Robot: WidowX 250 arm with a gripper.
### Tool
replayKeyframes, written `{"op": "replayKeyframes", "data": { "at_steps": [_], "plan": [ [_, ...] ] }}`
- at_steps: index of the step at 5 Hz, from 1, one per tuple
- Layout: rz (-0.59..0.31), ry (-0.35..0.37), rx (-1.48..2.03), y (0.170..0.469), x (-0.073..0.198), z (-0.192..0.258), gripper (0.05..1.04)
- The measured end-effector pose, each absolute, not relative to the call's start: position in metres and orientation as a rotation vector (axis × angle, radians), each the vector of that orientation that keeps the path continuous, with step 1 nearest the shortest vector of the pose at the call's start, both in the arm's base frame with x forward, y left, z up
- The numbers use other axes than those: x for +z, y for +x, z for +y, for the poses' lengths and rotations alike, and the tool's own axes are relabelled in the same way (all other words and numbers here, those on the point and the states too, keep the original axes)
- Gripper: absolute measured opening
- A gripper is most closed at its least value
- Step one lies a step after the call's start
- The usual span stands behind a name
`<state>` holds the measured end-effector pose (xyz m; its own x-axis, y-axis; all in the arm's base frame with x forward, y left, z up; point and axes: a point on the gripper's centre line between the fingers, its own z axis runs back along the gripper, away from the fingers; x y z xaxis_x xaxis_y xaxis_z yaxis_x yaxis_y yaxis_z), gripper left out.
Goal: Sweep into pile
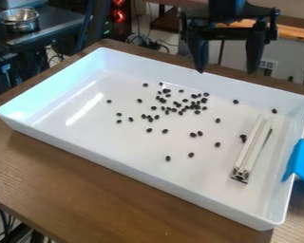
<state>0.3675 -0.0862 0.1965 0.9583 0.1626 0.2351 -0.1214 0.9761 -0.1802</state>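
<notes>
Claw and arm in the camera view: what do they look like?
The claw is black, with a wide crosspiece, chunky angular brackets at both ends and two dark fingers that narrow towards their tips. The visible bit of arm is black too, and blocky.

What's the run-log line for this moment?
gripper: open, empty, near far edge of tray | dark pieces: scattered, denser toward far side | silver bar: in tray, ungripped | pile: not formed

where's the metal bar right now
In the camera view, the metal bar lies inside the white tray, toward its right side, between the scattered black beans and the blue piece at the tray's right rim.
</notes>
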Motion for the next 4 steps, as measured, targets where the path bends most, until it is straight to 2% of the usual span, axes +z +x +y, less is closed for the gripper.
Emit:
{"op": "replayKeyframes", "data": {
  "at_steps": [1, 4],
  "plan": [
    [-0.219, -0.155, 0.151, 0.369, 0.184, -0.086, 0.999],
    [-0.236, -0.109, 0.133, 0.381, 0.137, -0.127, 0.999]
  ]
}}
